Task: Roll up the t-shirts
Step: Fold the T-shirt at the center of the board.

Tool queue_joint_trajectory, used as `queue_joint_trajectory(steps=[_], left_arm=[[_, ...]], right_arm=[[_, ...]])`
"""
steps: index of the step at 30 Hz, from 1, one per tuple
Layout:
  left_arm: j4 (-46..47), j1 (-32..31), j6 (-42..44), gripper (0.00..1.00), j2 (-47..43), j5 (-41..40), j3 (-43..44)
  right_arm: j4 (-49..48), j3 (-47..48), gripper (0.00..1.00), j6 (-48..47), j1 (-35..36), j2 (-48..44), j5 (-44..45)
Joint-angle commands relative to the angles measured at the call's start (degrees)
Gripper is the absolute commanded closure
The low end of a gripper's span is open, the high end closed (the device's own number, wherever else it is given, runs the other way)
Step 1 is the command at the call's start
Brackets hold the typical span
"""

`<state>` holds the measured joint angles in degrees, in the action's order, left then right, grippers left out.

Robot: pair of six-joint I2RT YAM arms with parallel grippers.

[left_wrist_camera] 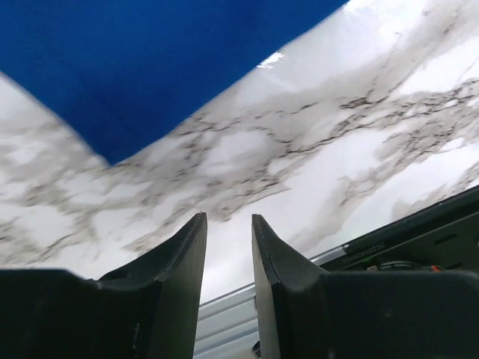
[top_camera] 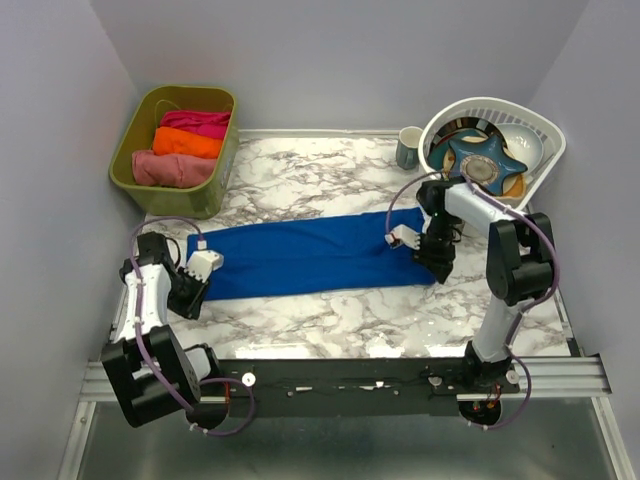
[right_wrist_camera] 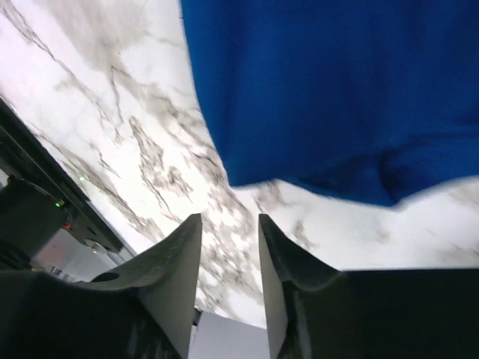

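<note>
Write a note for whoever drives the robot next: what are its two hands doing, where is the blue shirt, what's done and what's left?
Left gripper: open, nothing in it, just off the left end of the t-shirt, not touching it.
Right gripper: open, nothing in it, just off the shirt's right end.
Shirt: lies flat as a long folded band across the middle of the table.
Done: folding into a band. Three rolled clothes sit in the green bin at the back left.
Left: the rolling itself; no part of the blue shirt is rolled yet.
</note>
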<state>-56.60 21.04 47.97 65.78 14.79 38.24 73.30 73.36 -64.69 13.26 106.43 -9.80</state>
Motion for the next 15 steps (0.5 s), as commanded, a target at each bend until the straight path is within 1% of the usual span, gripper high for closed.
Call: queue_joint_trajectory(steps=[1, 2, 3, 4, 5, 6, 7, 8, 9, 11, 12, 13, 15], left_arm=[[0.34, 3.12, -0.13, 0.56, 0.31, 1.37, 10.26], [1.57, 3.39, -2.24, 0.55, 2.49, 2.17, 12.10], [4.36, 3.57, -4.35, 0.54, 3.99, 3.13, 15.60], [5.78, 3.66, -6.55, 0.54, 5.31, 4.71, 17.12], [7.54, 3.75, -12.40, 0.54, 8.20, 5.25, 18.52], [10.95, 3.75, -15.07, 0.54, 9.36, 5.69, 20.54], [12.72, 3.83, -18.05, 0.53, 10.41, 6.39, 21.08], [14.48, 3.84, -22.87, 0.53, 11.81, 7.44, 21.35], [18.33, 3.84, -25.96, 0.53, 12.44, 8.06, 21.18], [21.34, 3.84, -29.84, 0.52, 14.45, 10.51, 20.56], [23.79, 3.92, -33.69, 0.52, 15.25, 11.05, 20.13], [25.12, 3.84, -35.55, 0.52, 15.95, 11.14, 19.95], [28.98, 4.10, -40.29, 0.52, 17.62, 11.84, 19.25]], right_arm=[[11.05, 13.27, 0.53, -0.09, -0.86, 0.52, -1.09], [12.82, 20.17, 0.53, -0.18, -0.95, 1.31, -2.40], [14.14, 23.20, 0.53, 0.52, -0.95, 2.45, -5.81], [14.15, 25.93, 0.53, 1.74, -0.86, 3.77, -7.49], [14.15, 29.26, 0.52, 2.45, -0.69, 4.30, -9.16], [14.07, 30.34, 0.52, 2.63, -0.25, 4.66, -12.05], [14.07, 30.78, 0.52, 2.72, 0.27, 5.53, -12.60], [13.63, 31.05, 0.52, 3.33, 1.06, 5.98, -12.70], [12.76, 30.44, 0.52, 3.95, 2.55, 6.24, -12.61], [8.90, 29.04, 0.52, 5.18, 3.61, 5.72, -13.31], [7.49, 27.72, 0.52, 5.44, 4.58, 5.46, -13.57], [4.60, 27.02, 0.51, 5.80, 5.11, 5.19, -13.49], [2.39, 26.31, 0.50, 7.46, 6.16, 5.19, -13.75]])
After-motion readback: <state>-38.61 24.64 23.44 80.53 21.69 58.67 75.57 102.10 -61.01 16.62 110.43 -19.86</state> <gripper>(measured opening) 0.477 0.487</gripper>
